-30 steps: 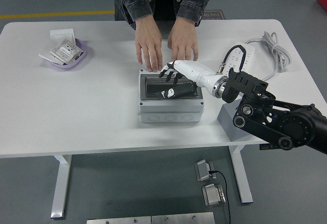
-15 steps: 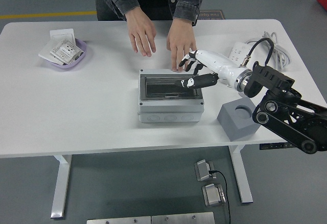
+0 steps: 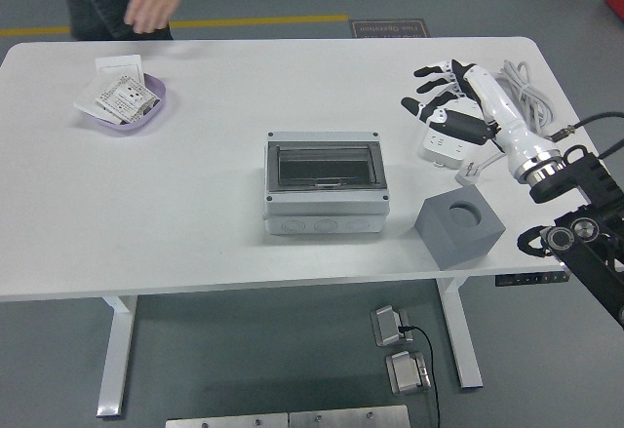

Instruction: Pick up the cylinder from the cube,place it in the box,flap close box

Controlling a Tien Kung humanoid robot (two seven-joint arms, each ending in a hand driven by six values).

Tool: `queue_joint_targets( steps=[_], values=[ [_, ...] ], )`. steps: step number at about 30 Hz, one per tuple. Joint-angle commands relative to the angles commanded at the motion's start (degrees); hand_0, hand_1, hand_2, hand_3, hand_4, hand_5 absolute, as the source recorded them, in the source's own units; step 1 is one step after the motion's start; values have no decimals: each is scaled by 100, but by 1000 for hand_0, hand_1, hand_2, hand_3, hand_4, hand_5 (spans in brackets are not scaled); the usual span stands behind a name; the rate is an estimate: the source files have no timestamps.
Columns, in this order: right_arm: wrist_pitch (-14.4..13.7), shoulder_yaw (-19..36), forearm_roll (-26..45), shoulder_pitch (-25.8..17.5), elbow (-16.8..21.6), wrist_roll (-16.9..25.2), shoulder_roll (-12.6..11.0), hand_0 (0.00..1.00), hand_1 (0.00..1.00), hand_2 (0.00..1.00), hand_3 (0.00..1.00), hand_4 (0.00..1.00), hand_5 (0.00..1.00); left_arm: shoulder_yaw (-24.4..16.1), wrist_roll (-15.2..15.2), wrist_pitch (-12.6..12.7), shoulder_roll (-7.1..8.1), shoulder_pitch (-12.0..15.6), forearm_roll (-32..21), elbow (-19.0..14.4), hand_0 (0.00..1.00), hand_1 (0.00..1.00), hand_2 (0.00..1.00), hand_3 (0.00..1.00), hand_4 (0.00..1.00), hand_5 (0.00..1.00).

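The grey box (image 3: 326,184) sits mid-table with its clear flap lid down flat. The cylinder is not visible; I cannot see it through the lid. The grey cube (image 3: 458,227) stands right of the box, its round top hole empty. My right hand (image 3: 436,91) is raised over the table's right side, above the power strip, fingers spread and holding nothing. My left arm is out of view.
A purple bowl (image 3: 125,102) with paper packets sits at the far left. A white power strip (image 3: 455,134) and coiled cable (image 3: 523,82) lie at the right. A person's hand (image 3: 151,4) is at the top left, off the table.
My right hand pulled back from the box lid to the far right. The person's hands left the box and the person moved away to the top left.
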Motion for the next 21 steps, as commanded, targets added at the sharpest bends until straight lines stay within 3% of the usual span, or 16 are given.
queue_joint_targets(
  steps=[8,16,21],
  values=[
    [-109,762,1343,-686,-314,734,418,567,470,580,666,901,581,-28,1,-3,-23,56,-3,17,627,646,602,617,643,175],
    [0,838,2414,-768,-340,879,442,575,495,582,671,904,584,-106,3,-7,-46,120,29,37,627,647,602,617,643,176],
    [59,843,2720,-779,-349,848,412,603,525,593,686,918,614,-190,2,-7,-43,96,108,35,627,647,602,617,643,176]
  ],
)
